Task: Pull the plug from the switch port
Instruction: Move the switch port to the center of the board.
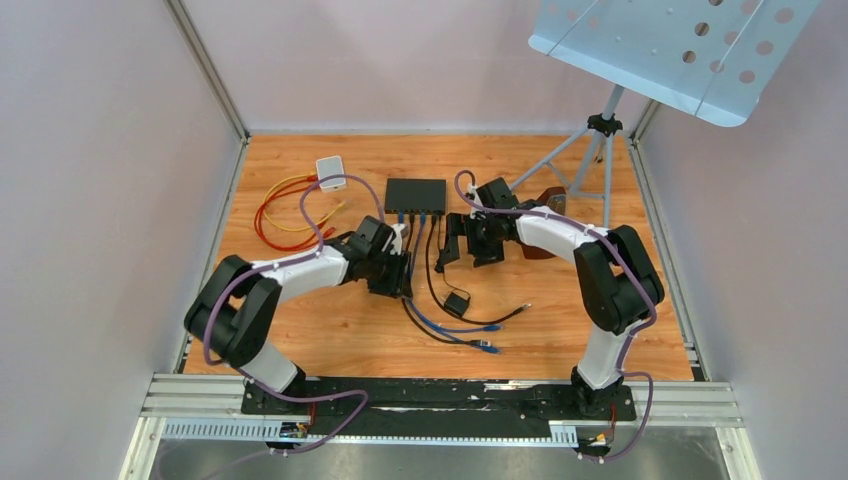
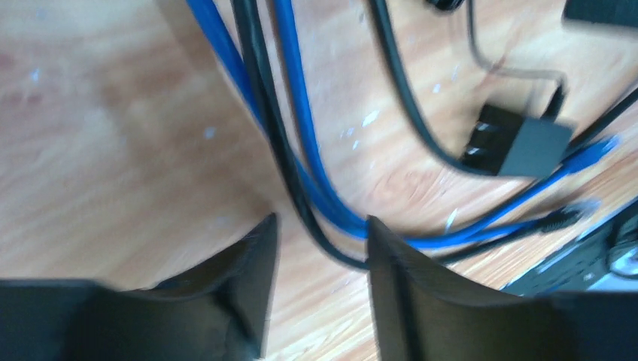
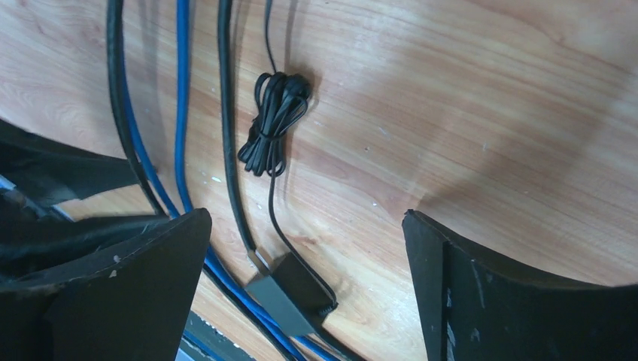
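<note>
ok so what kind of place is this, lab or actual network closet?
Probably a lab robot cell: wooden tabletop boxed in by plain white walls and aluminium framing, with a network switch and loose blue cables staged on it.

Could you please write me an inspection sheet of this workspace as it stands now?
Surface: wooden table top, bare wood with a few pale specks.
Job's things: black network switch at the far middle; blue cables appear plugged into its near face.
Clutter: white box with orange and yellow cables at far left; power adapter lying loose.
Grippers: left gripper fingers apart over the blue and black cables, nothing visibly clamped; right gripper fingers wide open, empty.
Cables: black cables run beside the blue ones; thin cord bundle coiled on the wood.
Surroundings: music stand at far right; plain walls.
</note>
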Tool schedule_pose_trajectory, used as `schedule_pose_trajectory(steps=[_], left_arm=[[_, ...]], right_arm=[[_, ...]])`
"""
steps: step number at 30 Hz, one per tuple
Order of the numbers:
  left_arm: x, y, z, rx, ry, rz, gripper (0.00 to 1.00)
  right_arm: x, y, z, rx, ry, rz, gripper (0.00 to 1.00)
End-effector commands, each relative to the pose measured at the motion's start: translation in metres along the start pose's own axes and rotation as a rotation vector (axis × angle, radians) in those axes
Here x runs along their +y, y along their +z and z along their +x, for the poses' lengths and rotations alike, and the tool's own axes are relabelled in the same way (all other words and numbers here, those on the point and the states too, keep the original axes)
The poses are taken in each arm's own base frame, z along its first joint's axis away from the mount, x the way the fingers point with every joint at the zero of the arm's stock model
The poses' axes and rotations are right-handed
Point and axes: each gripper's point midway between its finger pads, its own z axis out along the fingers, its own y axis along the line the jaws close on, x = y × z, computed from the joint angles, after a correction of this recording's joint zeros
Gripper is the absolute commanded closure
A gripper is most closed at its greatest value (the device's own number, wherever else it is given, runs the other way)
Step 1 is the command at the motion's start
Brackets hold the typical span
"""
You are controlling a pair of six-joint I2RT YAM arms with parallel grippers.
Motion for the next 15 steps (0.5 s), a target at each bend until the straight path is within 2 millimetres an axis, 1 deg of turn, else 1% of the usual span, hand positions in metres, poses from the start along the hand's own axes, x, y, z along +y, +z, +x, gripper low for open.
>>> schedule_pose_trajectory(steps=[1,2,3,4,5,6,7,8,9,10,11,12,13,14,15], left_arm=[[0.008,-0.027,0.024,0.019,-0.037,-0.056,0.39],[0.007,-0.034,0.018,-0.011,-0.029,-0.066,0.27],[0.009,-0.038,0.019,-0.008,-0.03,-0.083,0.23],[0.009,-0.045,0.01,-0.04,-0.023,-0.101,0.17],[0.011,-0.049,0.009,-0.042,-0.022,-0.118,0.13],[0.011,-0.054,-0.002,-0.078,-0.017,-0.141,0.04],[0.01,-0.059,-0.009,-0.098,-0.008,-0.149,0.02],[0.013,-0.062,-0.017,-0.125,-0.003,-0.175,0.01],[0.011,-0.067,-0.027,-0.15,0.011,-0.182,0.0],[0.015,-0.068,-0.035,-0.167,0.015,-0.213,0.0],[0.01,-0.074,-0.047,-0.186,0.03,-0.214,0.0],[0.019,-0.074,-0.054,-0.191,0.025,-0.258,0.0],[0.018,-0.079,-0.066,-0.21,0.029,-0.27,0.0],[0.025,-0.078,-0.072,-0.213,0.016,-0.291,0.0],[0.028,-0.082,-0.085,-0.24,0.005,-0.291,0.0]], right_arm=[[0.004,-0.011,-0.015,-0.092,-0.009,0.025,0.0],[0.003,-0.014,-0.02,-0.117,-0.007,0.043,0.0],[0.003,-0.018,-0.024,-0.138,-0.005,0.059,0.0],[0.002,-0.021,-0.03,-0.16,-0.006,0.071,0.0],[0.004,-0.024,-0.035,-0.179,-0.013,0.076,0.0],[0.005,-0.028,-0.041,-0.199,-0.017,0.082,0.0],[0.007,-0.032,-0.046,-0.218,-0.024,0.084,0.0],[0.009,-0.035,-0.053,-0.239,-0.029,0.089,0.0],[0.007,-0.038,-0.061,-0.27,-0.025,0.116,0.0],[0.003,-0.041,-0.071,-0.3,-0.026,0.149,0.0],[0.004,-0.043,-0.077,-0.307,-0.059,0.152,0.0],[0.008,-0.046,-0.083,-0.311,-0.09,0.132,0.0],[0.011,-0.049,-0.088,-0.319,-0.091,0.116,0.0],[0.017,-0.052,-0.091,-0.309,-0.096,0.061,0.0],[0.028,-0.053,-0.087,-0.281,-0.107,-0.03,0.0]])
